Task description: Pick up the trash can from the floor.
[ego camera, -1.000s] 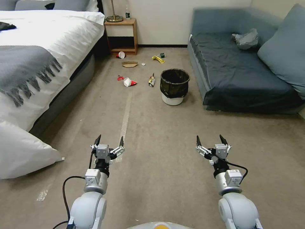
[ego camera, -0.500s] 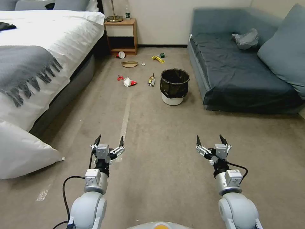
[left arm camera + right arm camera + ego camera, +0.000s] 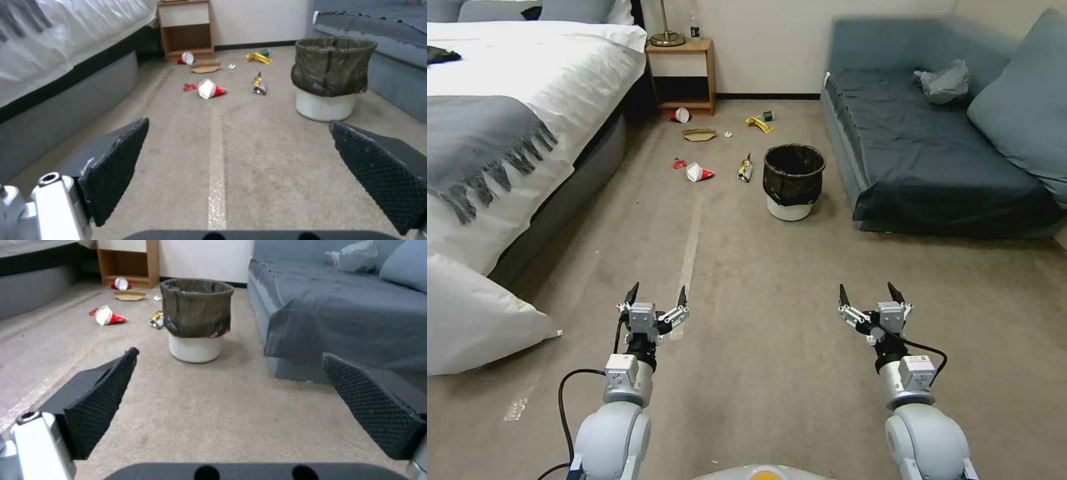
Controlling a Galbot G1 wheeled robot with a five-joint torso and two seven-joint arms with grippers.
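Observation:
The trash can [image 3: 793, 182] stands upright on the beige carpet floor [image 3: 760, 280], close beside the sofa's front corner; it is a small round white bin with a black bag folded over its rim. The same trash can [image 3: 331, 78] shows in the left wrist view, and the trash can [image 3: 196, 320] in the right wrist view. My left gripper [image 3: 656, 295] and right gripper [image 3: 868, 295] hover low over the carpet, well short of the bin, both open and holding nothing. Black textured fingers [image 3: 116, 166] frame the left wrist view, and fingers [image 3: 100, 396] the right.
A bed [image 3: 507, 120] with a grey throw lines the left, a pillow [image 3: 474, 320] on the floor by it. A blue-grey sofa [image 3: 947, 153] fills the right. Red cups [image 3: 699, 173], a wrapper [image 3: 745, 169] and cardboard [image 3: 699, 135] litter the carpet before a wooden nightstand [image 3: 682, 73].

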